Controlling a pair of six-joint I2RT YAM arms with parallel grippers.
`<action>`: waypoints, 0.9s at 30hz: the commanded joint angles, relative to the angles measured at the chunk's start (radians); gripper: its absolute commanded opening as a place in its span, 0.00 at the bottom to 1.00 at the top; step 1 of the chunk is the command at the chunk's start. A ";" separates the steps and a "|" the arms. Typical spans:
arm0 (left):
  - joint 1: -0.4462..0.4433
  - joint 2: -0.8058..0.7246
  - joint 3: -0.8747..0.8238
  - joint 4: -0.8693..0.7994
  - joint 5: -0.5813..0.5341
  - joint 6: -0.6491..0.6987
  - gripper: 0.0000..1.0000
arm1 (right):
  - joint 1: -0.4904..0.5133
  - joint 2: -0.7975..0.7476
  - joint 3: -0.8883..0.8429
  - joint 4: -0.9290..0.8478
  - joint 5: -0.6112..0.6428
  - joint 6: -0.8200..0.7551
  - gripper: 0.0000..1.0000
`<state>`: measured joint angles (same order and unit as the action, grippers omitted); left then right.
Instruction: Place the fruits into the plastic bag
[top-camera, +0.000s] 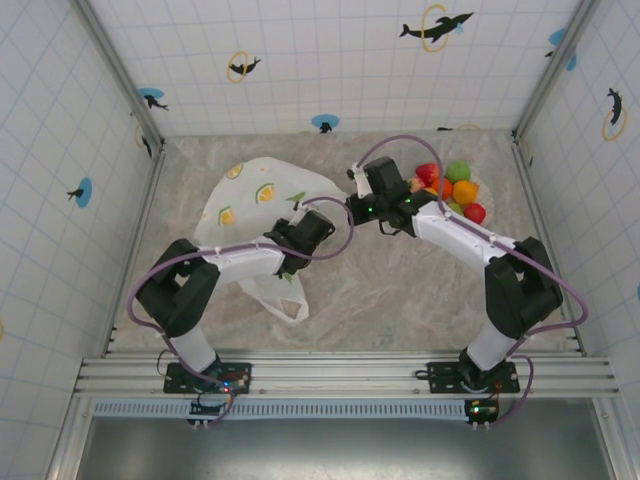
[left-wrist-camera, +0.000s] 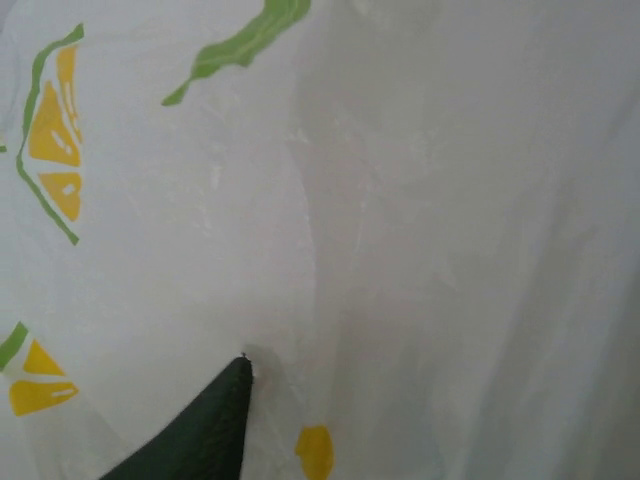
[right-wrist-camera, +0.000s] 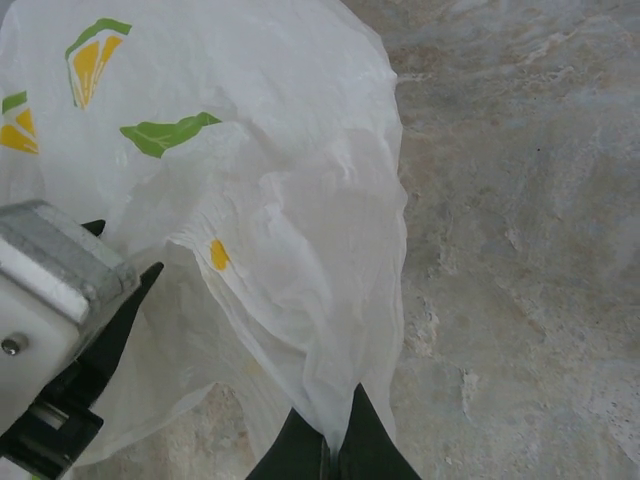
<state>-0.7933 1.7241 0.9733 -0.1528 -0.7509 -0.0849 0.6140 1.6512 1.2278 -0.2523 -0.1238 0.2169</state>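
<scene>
Marbled grey-beige tabletop (top-camera: 400, 290), matt, stone-veined, spread across the whole floor of the top view. Boxed in on three sides by white tiled walls (top-camera: 330, 60) printed with dark dolphins (top-camera: 436, 26) in blue and yellow rings. Grey metal posts in the corners; along the bottom edge a ribbed aluminium rail (top-camera: 340, 372) carrying both arm bases.

Upper left of centre, the plastic bag (top-camera: 255, 195): white, translucent, crumpled, partly lifted off the stone pattern, printed with citrus slices and green leaves, one loop handle trailing toward the lower left of centre. At upper right, the fruits (top-camera: 450, 187), heaped together in red, green and orange, well apart from the bag and all outside it.

At the bag's right-hand edge, the right gripper (top-camera: 352, 208). From its wrist, dark fingertips (right-wrist-camera: 372, 452) pressed together at the bottom edge, pinching a fold of film.

Over the bag's lower right part, the left gripper (top-camera: 293, 238). From its wrist, one dark fingertip (left-wrist-camera: 200, 435) at lower left against the film. These jaws are partly open.
</scene>
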 joint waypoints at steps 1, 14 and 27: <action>-0.001 -0.048 0.068 -0.019 0.050 -0.041 0.14 | -0.003 -0.042 0.044 -0.048 0.056 -0.058 0.01; 0.221 -0.345 0.094 -0.075 0.725 -0.341 0.00 | 0.036 0.021 0.168 -0.013 0.257 -0.108 0.45; 0.260 -0.383 0.091 -0.051 0.816 -0.489 0.00 | 0.013 -0.447 -0.460 0.315 0.107 -0.024 1.00</action>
<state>-0.5419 1.3724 1.0500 -0.2062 0.0307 -0.5072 0.6270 1.2823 0.8421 -0.0666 0.0528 0.1436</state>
